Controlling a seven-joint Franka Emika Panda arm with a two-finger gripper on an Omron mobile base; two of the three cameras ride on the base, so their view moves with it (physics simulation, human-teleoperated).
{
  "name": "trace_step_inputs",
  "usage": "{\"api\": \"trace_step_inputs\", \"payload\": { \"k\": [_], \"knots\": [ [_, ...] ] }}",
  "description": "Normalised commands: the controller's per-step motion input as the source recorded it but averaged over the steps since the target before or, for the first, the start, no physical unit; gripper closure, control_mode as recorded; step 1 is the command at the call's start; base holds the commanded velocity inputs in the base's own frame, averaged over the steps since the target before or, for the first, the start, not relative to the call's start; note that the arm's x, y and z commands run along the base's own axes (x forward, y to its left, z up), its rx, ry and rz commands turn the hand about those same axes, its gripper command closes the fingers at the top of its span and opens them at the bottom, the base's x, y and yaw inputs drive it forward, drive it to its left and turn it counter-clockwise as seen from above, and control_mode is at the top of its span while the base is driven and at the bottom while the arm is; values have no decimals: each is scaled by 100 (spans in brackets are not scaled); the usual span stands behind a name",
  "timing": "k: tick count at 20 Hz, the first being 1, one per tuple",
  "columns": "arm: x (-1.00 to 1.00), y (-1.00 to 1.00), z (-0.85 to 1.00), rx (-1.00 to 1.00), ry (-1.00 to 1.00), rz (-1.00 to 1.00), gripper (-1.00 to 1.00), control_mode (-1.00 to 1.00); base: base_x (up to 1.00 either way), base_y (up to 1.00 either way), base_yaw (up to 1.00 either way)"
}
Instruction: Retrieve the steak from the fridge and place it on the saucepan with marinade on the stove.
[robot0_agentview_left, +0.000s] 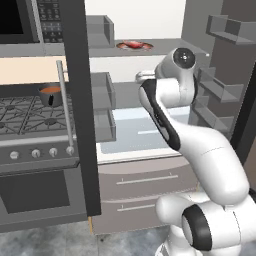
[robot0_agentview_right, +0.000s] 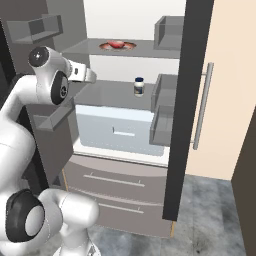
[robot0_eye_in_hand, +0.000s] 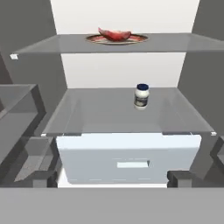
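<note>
- The gripper (robot0_eye_in_hand: 112, 178) has its jaws spread as wide as they go and holds nothing; its two dark fingertips (robot0_eye_in_hand: 43, 178) rise at the bottom of the hand view, in front of the open fridge (robot0_agentview_right: 60, 35).
- Straight ahead of it sits one pale crisper drawer (robot0_eye_in_hand: 129, 157) with a slot handle, below a glass shelf (robot0_eye_in_hand: 100, 111).
- One small white jar (robot0_eye_in_hand: 141, 96) with a dark blue lid stands upright on that shelf, right of centre, between the gripper and the shelf above.
- On the upper shelf (robot0_eye_in_hand: 183, 41), one steak (robot0_eye_in_hand: 114, 33) lies on one flat dark plate (robot0_eye_in_hand: 138, 39), well above the jar and slightly left of it.
- Both fridge doors are swung out, each carrying grey door bins (robot0_agentview_right: 165, 97).
- The dark edge of the open door (robot0_agentview_left: 80, 100) stands between the fridge interior and the stove (robot0_agentview_left: 30, 120).
- One saucepan (robot0_agentview_left: 50, 95) with orange-red liquid sits on the stove's black grates, well apart from the steak; four round knobs (robot0_agentview_left: 36, 153) show below it.
- Two grey drawers (robot0_agentview_right: 120, 185) sit under the fridge compartment.
</note>
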Motion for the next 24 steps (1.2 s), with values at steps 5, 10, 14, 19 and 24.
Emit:
{"api": "trace_step_inputs", "payload": {
  "k": [5, 10, 14, 19, 24],
  "knots": [
    [-69, -56, 0, -2, 25, -20, -100, -100, 0, 0, 0],
    [-78, -47, -16, 0, 7, -9, -100, -100, 0, 0, 0],
    [-65, -4, -30, 0, -1, 0, -100, -100, 0, 0, 0],
    [-12, 20, -17, 0, 0, 3, -100, -100, 0, 0, 0],
    [0, 7, -21, 0, 0, 16, -100, -100, 0, 0, 0]
  ]
}}
